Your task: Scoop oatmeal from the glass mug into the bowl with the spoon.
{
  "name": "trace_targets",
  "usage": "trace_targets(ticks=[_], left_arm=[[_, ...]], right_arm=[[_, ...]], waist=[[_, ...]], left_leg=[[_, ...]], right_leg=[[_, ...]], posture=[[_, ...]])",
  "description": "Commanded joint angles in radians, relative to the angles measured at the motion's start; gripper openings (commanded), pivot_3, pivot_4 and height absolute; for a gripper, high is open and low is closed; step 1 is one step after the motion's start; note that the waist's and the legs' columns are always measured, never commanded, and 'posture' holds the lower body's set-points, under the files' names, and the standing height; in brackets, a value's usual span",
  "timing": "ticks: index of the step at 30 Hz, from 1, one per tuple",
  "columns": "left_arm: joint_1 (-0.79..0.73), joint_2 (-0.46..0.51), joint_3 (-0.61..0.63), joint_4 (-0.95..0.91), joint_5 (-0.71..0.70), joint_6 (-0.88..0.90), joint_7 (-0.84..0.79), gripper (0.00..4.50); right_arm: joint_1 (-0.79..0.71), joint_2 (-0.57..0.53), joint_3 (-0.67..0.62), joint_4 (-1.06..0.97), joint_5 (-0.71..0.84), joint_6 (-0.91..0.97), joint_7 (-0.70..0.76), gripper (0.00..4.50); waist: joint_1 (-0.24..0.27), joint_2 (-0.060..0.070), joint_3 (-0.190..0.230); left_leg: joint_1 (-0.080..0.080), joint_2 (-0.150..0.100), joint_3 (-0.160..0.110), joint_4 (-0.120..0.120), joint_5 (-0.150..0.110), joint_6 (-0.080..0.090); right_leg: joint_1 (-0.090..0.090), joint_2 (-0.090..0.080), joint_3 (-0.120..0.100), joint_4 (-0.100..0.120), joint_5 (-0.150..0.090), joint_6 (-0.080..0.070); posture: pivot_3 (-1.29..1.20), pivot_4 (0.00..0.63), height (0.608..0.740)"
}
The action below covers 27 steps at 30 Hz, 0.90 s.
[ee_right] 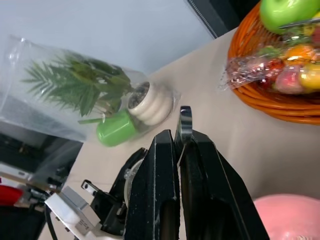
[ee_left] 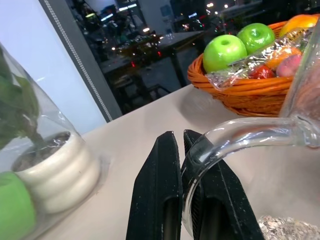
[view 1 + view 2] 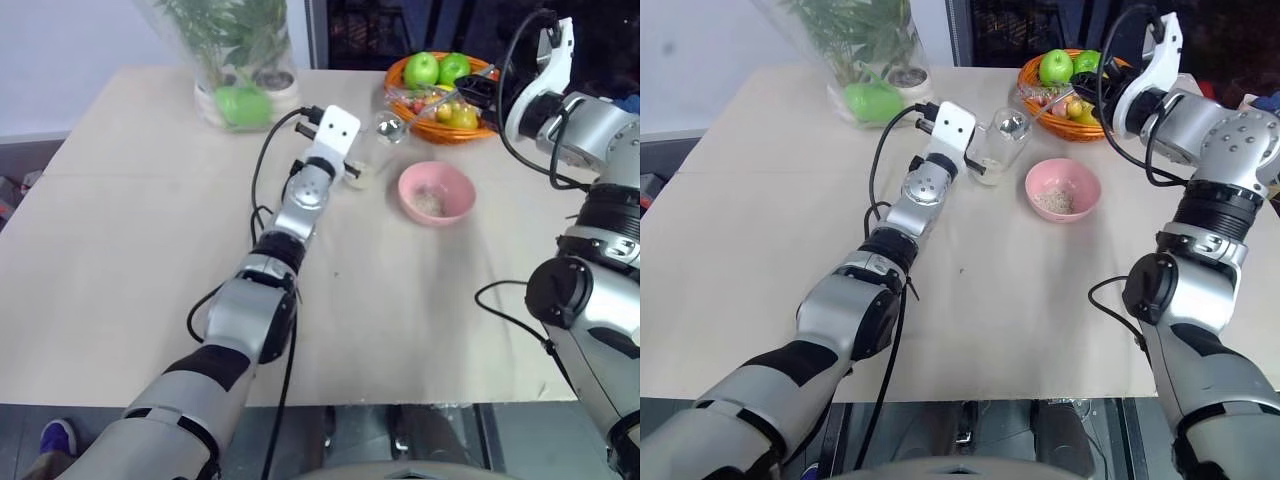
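Our left gripper [image 2: 182, 200] clamps the mug [image 3: 992, 150] handle, its body cut off. Our right gripper [image 1: 180, 150] pinches the spoon [image 1: 185, 122], bowl at the mug. The pink bowl [image 3: 1063, 189] rests on the worktop [image 3: 770, 200] alongside.

Glass mug [image 3: 992, 152] was held left of bowl [image 3: 1063, 190] above worktop [image 3: 760, 230]. Oatmeal [image 3: 1054, 202] lay in bowl. Fruit basket [image 3: 1065, 100] sat behind.

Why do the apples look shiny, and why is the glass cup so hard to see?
In the left wrist view, white glare spots sit on the green apples, and the glass mug sits so close that it looks soft and stretched. In the right eye view, the table shows through the clear mug.
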Motion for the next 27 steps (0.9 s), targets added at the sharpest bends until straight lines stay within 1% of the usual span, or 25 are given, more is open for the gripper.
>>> trace_targets(ticks=[1, 8, 9, 11, 15, 20, 22, 24, 27], left_arm=[[-0.049, -0.007, -0.003, -0.01, -0.006, -0.035, -0.006, 0.06], [-0.054, -0.006, -0.006, 0.007, -0.003, -0.037, -0.009, 0.06], [-0.054, -0.006, -0.008, 0.008, 0.0, -0.039, -0.008, 0.06], [-0.057, -0.006, -0.016, 0.008, 0.009, -0.046, -0.005, 0.06], [-0.062, -0.014, -0.022, -0.005, 0.014, -0.058, -0.005, 0.06], [-0.055, -0.026, -0.033, -0.033, 0.019, -0.087, -0.005, 0.06], [-0.047, -0.028, -0.041, -0.044, 0.024, -0.095, -0.002, 0.06], [-0.042, -0.028, -0.047, -0.052, 0.027, -0.099, 0.002, 0.06], [-0.038, -0.025, -0.05, -0.063, 0.028, -0.106, 0.007, 0.06]], right_arm=[[0.003, -0.017, -0.048, -0.072, 0.041, 0.003, -0.037, 0.0], [0.019, -0.008, -0.099, -0.097, 0.102, 0.028, -0.101, 0.0], [0.035, -0.019, -0.058, -0.126, 0.087, 0.023, -0.083, 0.0], [0.083, -0.042, 0.078, -0.216, 0.027, -0.017, -0.029, 0.0], [0.135, -0.035, 0.265, -0.34, -0.032, -0.091, 0.049, 0.0], [0.194, -0.07, 0.5, -0.406, -0.171, -0.229, 0.177, 0.0], [0.213, -0.084, 0.566, -0.415, -0.2, -0.249, 0.23, 0.0], [0.226, -0.09, 0.601, -0.422, -0.213, -0.253, 0.268, 0.0], [0.232, -0.068, 0.598, -0.422, -0.196, -0.226, 0.293, 0.0]], waist=[[-0.001, 0.0, 0.0], [-0.002, 0.0, 0.0], [-0.002, 0.0, 0.0], [-0.002, 0.0, 0.0], [-0.006, 0.0, 0.0], [-0.005, 0.0, 0.0], [-0.003, 0.0, 0.0], [-0.002, 0.0, 0.0], [-0.002, 0.0, 0.0]], left_leg=[[0.0, 0.0, 0.0, 0.0, 0.0, 0.0], [0.0, 0.0, 0.0, 0.0, 0.0, 0.0], [0.0, 0.0, 0.0, 0.0, 0.0, 0.0], [0.0, 0.0, 0.0, 0.0, 0.0, 0.0], [0.0, -0.001, 0.001, 0.001, 0.0, 0.0], [0.001, -0.001, 0.0, 0.003, 0.0, 0.0], [0.0, -0.002, 0.0, 0.003, 0.0, 0.0], [0.0, -0.002, 0.0, 0.004, 0.0, 0.0], [0.0, -0.002, 0.0, 0.004, 0.0, 0.0]], right_leg=[[0.0, 0.0, 0.0, 0.0, 0.0, 0.0], [0.0, 0.0, 0.0, 0.0, 0.0, 0.0], [0.0, 0.0, 0.0, 0.0, 0.0, 0.0], [0.0, 0.0, 0.0, 0.0, 0.0, 0.0], [0.0, 0.0, 0.001, 0.0, 0.0, 0.0], [0.0, 0.001, 0.001, 0.0, 0.0, 0.0], [0.0, 0.001, 0.001, 0.0, 0.0, 0.0], [0.0, 0.0, 0.0, 0.0, 0.0, 0.0], [0.0, 0.0, 0.0, 0.0, 0.0, 0.0]], posture=[[0.0, 0.15, 0.74], [0.0, 0.15, 0.74], [0.0, 0.15, 0.74], [0.0, 0.15, 0.74], [0.0, 0.15, 0.74], [0.0, 0.15, 0.74], [0.0, 0.15, 0.74], [0.0, 0.15, 0.74], [0.0, 0.15, 0.74]])
